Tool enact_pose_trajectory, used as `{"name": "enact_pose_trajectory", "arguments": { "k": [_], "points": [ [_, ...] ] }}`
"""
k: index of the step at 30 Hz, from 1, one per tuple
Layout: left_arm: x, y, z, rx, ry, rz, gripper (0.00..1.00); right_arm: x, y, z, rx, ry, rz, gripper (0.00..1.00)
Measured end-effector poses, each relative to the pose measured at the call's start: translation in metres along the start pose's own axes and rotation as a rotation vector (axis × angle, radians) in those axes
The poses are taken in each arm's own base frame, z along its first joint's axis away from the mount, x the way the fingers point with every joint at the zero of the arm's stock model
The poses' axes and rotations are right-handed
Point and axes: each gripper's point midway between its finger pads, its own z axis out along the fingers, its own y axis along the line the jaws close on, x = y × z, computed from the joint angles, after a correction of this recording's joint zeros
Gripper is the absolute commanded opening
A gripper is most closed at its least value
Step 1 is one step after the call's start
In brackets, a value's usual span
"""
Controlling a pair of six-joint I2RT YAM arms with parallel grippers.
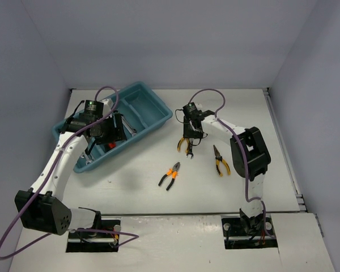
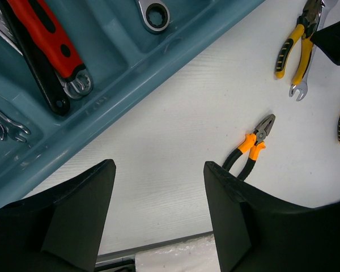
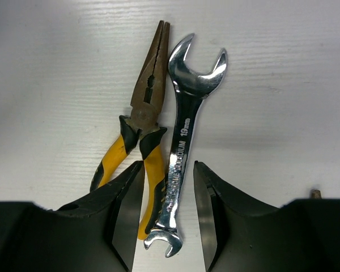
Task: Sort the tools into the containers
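Matte black fingers (image 3: 124, 215) of the right gripper (image 3: 169, 164) stood partly apart, low over the white, faintly grained table (image 3: 272, 85), clamping nothing. Between them lay the flat shank of a polished chrome wrench (image 3: 184, 122), open-ended at both tips. Just beside it was one yellow rubber handle of the long-nose pliers (image 3: 147, 102), whose dull brown jaws tapered to a closed point.

The left gripper (image 2: 158, 167) hung partly open and empty near the rim of the tray (image 2: 158, 62), a smooth teal plastic trough with raised walls. In its compartments lay a red-handled wrench (image 2: 51, 42) beside a black-handled one, and shiny silver spanners (image 2: 156, 14). Orange pliers (image 2: 252, 144) lay on the table between the arms. Yellow pliers (image 1: 220, 160) sat near the right arm.
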Motion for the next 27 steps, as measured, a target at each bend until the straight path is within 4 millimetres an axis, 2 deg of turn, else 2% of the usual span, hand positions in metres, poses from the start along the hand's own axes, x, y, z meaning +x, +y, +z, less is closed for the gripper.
{"name": "enact_pose_trajectory", "arguments": {
  "k": [13, 21, 23, 27],
  "points": [
    [0.003, -0.003, 0.001, 0.009, 0.008, 0.004, 0.61, -0.007, -0.01, 0.001, 0.03, -0.016, 0.019, 0.3],
    [0.003, -0.003, 0.0, 0.01, 0.007, 0.005, 0.61, 0.005, -0.011, 0.018, 0.041, 0.022, 0.011, 0.29],
    [0.003, -0.003, 0.0, 0.012, 0.008, 0.005, 0.61, 0.005, -0.011, 0.02, 0.039, 0.021, 0.012, 0.25],
    [0.003, -0.004, 0.0, 0.016, 0.009, 0.005, 0.61, 0.005, -0.012, 0.021, 0.04, 0.006, 0.015, 0.1]
  ]
}}
